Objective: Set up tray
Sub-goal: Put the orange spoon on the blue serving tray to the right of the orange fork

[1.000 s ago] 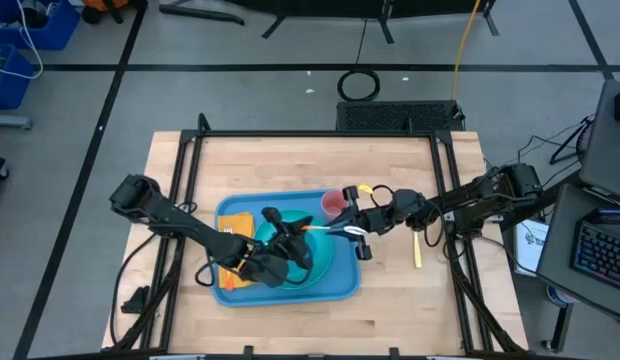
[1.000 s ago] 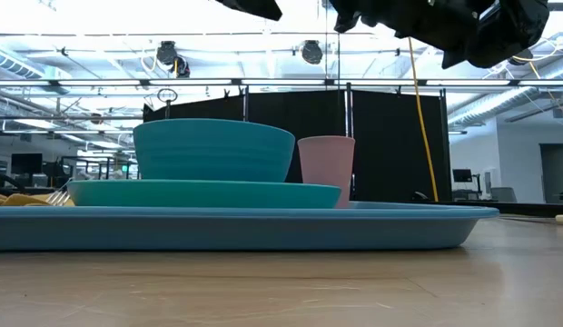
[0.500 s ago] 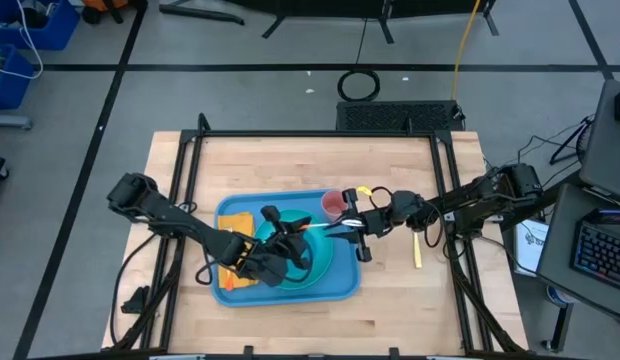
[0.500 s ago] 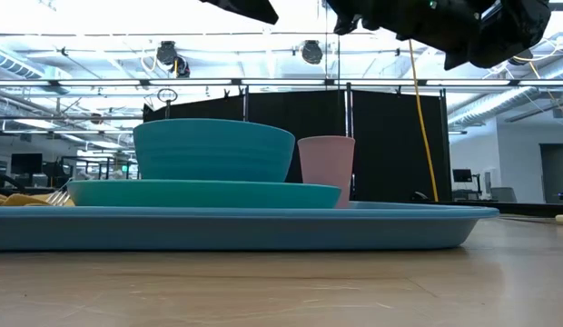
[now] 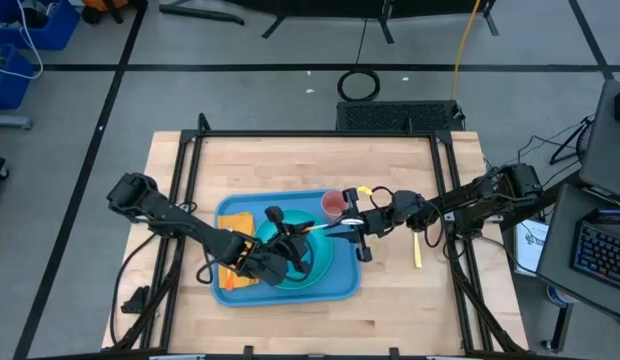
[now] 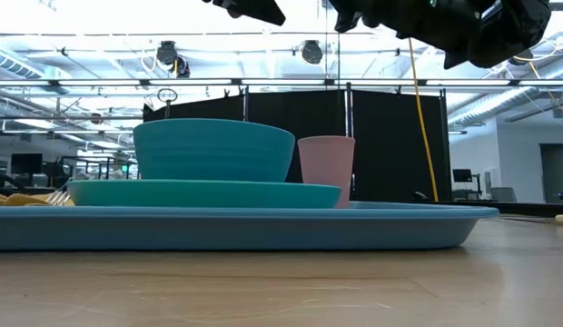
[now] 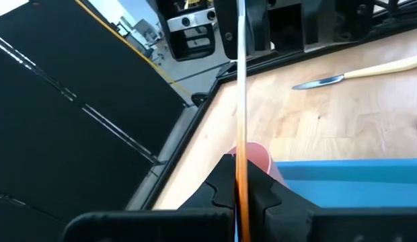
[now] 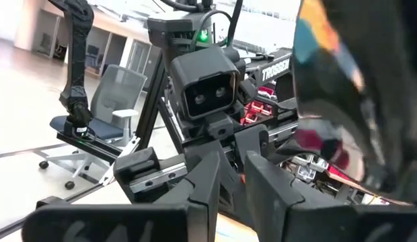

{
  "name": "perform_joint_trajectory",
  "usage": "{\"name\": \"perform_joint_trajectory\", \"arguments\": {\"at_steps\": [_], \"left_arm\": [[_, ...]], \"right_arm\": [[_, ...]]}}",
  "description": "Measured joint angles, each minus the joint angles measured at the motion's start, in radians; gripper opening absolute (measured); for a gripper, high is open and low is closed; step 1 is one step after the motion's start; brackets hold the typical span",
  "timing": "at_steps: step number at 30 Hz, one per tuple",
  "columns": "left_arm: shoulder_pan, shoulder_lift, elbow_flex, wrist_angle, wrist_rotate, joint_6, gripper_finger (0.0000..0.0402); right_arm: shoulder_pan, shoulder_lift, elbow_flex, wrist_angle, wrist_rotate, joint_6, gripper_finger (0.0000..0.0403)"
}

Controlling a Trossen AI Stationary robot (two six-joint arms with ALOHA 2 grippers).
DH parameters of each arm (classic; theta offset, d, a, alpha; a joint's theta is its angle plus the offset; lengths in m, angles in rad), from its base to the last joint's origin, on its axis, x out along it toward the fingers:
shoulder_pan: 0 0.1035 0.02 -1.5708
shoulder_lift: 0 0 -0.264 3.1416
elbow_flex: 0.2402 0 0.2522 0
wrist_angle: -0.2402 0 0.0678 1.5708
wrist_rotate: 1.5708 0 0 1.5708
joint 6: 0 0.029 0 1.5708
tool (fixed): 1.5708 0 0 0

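Observation:
The light-blue tray [image 5: 342, 286] lies on the table. On it stand a teal plate [image 6: 204, 193] with a teal bowl [image 6: 213, 150] on top, a pink cup [image 5: 332, 204] and an orange napkin [image 5: 234, 272]. My left gripper [image 5: 290, 236] hovers above the bowl. My right gripper [image 5: 352, 228] hovers over the tray's right rim, facing it. A thin utensil [image 5: 325, 229], orange at one end and pale at the other, spans between them, and only my left gripper is shut on it. In the low view only the arms' undersides show at the top. My left gripper pinches the utensil's orange end [image 7: 241, 176] between its two fingers, which lie along it. The utensil runs level and is lifted clear above the bowl and tray. My right gripper reaches toward the utensil's pale end [image 5: 356, 232] from the table's right side. Its own fingers [image 8: 207, 176] are slightly apart.
A yellow-handled knife [image 5: 417, 250] lies on the bare wood right of the tray; it also shows in the left wrist view [image 7: 356, 70]. A fork [image 6: 56, 194] rests on the napkin at the tray's left. Black frame rails [image 5: 450, 190] edge the table.

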Motion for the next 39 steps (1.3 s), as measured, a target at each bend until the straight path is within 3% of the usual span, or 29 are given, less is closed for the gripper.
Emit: {"name": "perform_joint_trajectory", "arguments": {"at_steps": [6, 14, 27, 30, 39], "left_arm": [[0.007, 0.0, 0.0, 0.0, 0.021, -0.012, 0.0], [-0.003, 0.001, 0.0, 0.007, -0.075, -0.008, 0.0], [-0.021, 0.001, 0.0, 0.029, -0.103, 0.019, 0.0], [-0.032, 0.001, 0.0, 0.057, -0.1, 0.041, 0.0], [-0.021, 0.001, 0.0, 0.073, -0.029, 0.025, 0.0]], "right_arm": [[0.0, 0.0, 0.0, 0.006, 0.0, 0.007, 0.0051], [0.0, 0.0, 0.0, -0.041, 0.0, 0.029, 0.0046], [-0.007, 0.0, 0.0, -0.098, 0.036, 0.034, 0.0045], [-0.008, 0.0, 0.0, -0.1, 0.108, 0.03, 0.0045], [-0.011, 0.0, 0.0, -0.073, 0.091, 0.029, 0.0045]]}}
